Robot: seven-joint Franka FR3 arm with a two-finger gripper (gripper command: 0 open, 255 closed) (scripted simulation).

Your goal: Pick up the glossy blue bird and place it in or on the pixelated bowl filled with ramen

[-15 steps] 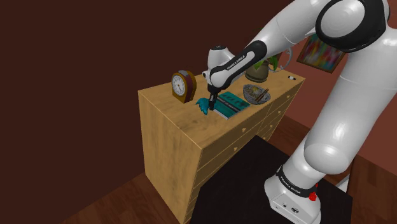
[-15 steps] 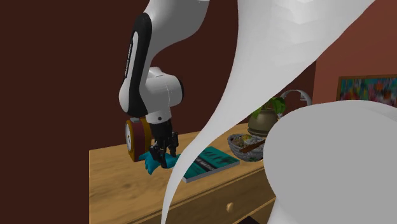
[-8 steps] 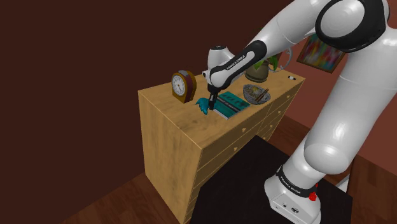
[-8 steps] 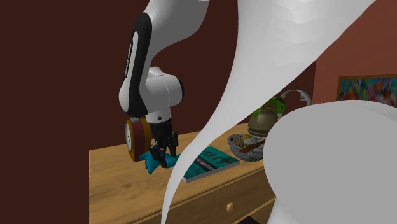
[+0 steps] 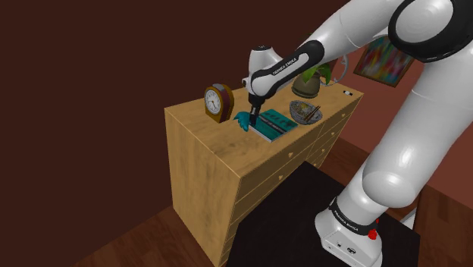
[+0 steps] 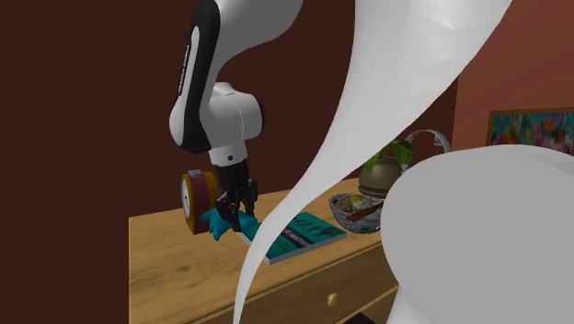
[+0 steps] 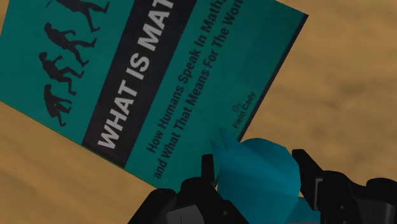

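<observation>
The glossy blue bird (image 7: 261, 181) sits clasped between my two black fingers, and my gripper (image 7: 256, 167) is shut on it. In the shoulder view the bird (image 5: 242, 120) hangs just above the wooden dresser top (image 5: 208, 140), at the near corner of a teal book (image 5: 274, 124), with the gripper (image 5: 252, 117) over it. The second exterior view has the bird (image 6: 218, 222) under the gripper (image 6: 237, 214), in front of a clock. The pixelated ramen bowl (image 5: 307, 112) (image 6: 355, 211) stands past the book on the dresser.
A round wooden clock (image 5: 218, 102) (image 6: 195, 201) stands close behind the bird. The teal book (image 7: 146, 76) (image 6: 300, 235) lies between bird and bowl. A potted plant (image 5: 308, 82) (image 6: 384, 171) stands behind the bowl. The dresser's edges drop to a wood floor.
The arm has risen a little, taking the gripper and the bird up off the dresser top. Book, clock and bowl have stayed in place.
</observation>
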